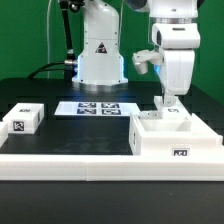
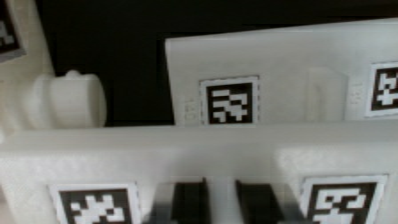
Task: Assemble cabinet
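The cabinet [image 1: 176, 137] is a white box, open on top, with a tag on its front, at the exterior view's right. My gripper [image 1: 170, 103] is on a separate white tagged part behind it. In the wrist view my gripper [image 2: 222, 203] has its two dark fingers [image 2: 185, 203] close together with a thin white strip of that part between them. Tags flank the fingers on that part. Beyond it lies more white tagged plastic [image 2: 267, 75] and a round white knob [image 2: 71, 100].
A small loose white tagged block [image 1: 23, 120] lies at the exterior view's left. The marker board [image 1: 100, 108] lies flat in front of the robot base [image 1: 100, 55]. A low white wall [image 1: 70, 160] runs along the front edge.
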You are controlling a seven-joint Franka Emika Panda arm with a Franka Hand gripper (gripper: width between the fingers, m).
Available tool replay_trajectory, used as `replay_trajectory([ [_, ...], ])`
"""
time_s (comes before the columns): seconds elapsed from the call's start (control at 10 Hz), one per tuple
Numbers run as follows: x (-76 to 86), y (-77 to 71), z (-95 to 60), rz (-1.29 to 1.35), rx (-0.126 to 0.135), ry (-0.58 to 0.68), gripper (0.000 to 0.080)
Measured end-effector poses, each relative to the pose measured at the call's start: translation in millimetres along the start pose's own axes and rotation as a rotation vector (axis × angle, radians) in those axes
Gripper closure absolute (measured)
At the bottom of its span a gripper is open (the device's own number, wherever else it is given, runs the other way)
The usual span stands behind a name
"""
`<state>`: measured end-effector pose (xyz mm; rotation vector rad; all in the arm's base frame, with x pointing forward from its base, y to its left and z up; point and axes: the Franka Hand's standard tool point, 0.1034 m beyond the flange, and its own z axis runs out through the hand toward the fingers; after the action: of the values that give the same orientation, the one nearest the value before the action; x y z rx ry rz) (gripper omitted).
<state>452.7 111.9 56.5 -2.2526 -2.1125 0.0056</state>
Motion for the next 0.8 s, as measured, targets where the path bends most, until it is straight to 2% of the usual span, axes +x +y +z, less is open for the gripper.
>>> replay_trajectory([
  [0.8,-1.6,-0.1,-0.6,0.006,0.004,-0.003,0.0729],
])
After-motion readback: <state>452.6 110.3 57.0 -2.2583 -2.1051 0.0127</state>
